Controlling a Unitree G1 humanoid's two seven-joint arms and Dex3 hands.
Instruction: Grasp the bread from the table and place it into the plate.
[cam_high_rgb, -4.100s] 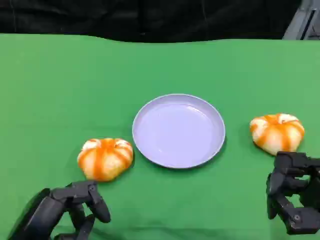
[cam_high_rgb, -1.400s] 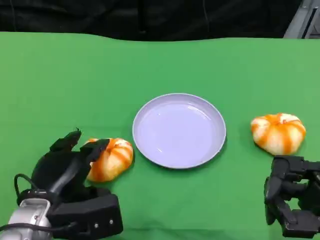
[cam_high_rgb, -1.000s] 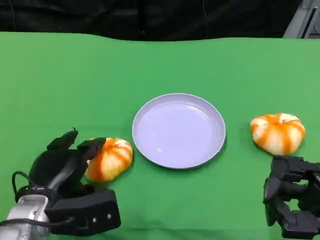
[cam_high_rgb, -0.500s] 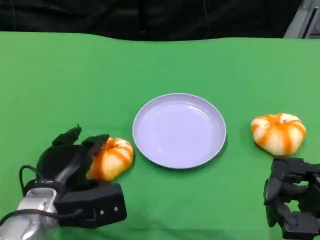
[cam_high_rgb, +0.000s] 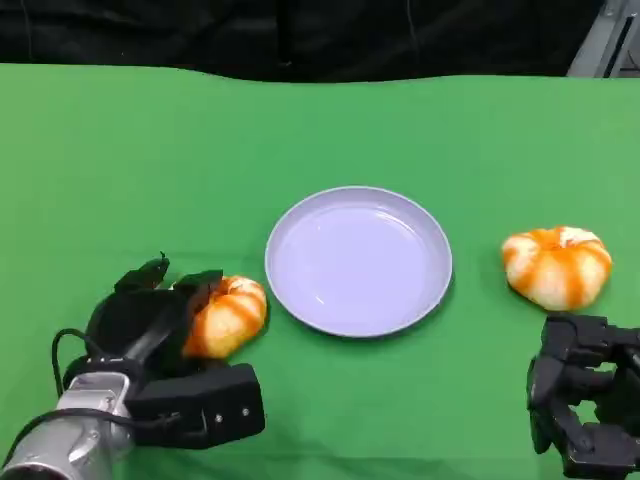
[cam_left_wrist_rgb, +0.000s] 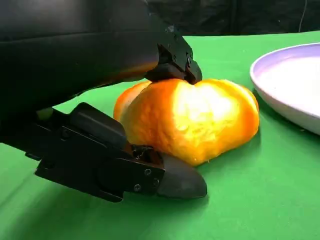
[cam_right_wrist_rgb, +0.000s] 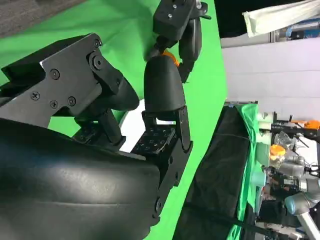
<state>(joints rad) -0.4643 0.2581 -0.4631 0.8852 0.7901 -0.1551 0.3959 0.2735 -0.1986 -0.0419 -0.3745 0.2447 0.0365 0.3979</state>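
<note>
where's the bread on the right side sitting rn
In the head view, the right bread lies on the green table, to the right of the plate and apart from it, just beyond the right hand, untouched.

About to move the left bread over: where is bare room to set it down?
The plate is bare inside. Bare cloth lies between the plate and the right bread, and beyond the plate. It is crowded where the left hand meets the left bread.
</note>
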